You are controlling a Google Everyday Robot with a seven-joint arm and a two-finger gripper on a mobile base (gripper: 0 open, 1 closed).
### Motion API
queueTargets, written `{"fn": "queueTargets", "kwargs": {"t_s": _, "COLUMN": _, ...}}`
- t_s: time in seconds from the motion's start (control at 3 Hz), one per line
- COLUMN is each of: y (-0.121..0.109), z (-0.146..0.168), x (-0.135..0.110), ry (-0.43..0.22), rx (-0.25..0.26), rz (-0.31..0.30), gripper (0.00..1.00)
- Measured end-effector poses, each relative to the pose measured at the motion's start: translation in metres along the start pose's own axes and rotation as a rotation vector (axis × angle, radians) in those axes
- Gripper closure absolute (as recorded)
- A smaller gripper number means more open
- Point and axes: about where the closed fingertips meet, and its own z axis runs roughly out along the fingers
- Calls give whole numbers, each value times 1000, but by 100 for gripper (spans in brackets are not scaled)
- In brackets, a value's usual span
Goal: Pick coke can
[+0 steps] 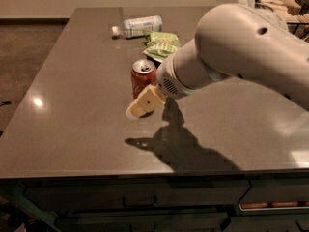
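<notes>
While the coke can (143, 75) stands upright, its lettering unreadable, the gripper (144, 103) hangs just beside it, fully open

The gripper (135, 110) hung low over the tabletop (72, 105). Directly beyond it, just beside it, the coke can (143, 75) stood upright and blocked passage. Farther beyond, a green snack bag (163, 44) and a lying plastic bottle (137, 26) obstructed that side. Left of the gripper and nearer the front edge, bare tabletop offered free passage.
</notes>
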Motion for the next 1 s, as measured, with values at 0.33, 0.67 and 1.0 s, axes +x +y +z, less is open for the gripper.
{"fn": "queueTargets", "kwargs": {"t_s": 0.33, "y": 1, "z": 12, "x": -12, "ry": -35, "rx": -21, "rz": 24, "gripper": 0}}
{"fn": "queueTargets", "kwargs": {"t_s": 0.67, "y": 4, "z": 22, "x": -23, "ry": -72, "rx": -43, "rz": 46, "gripper": 0}}
{"fn": "queueTargets", "kwargs": {"t_s": 1.0, "y": 4, "z": 29, "x": -34, "ry": -101, "rx": -48, "rz": 54, "gripper": 18}}
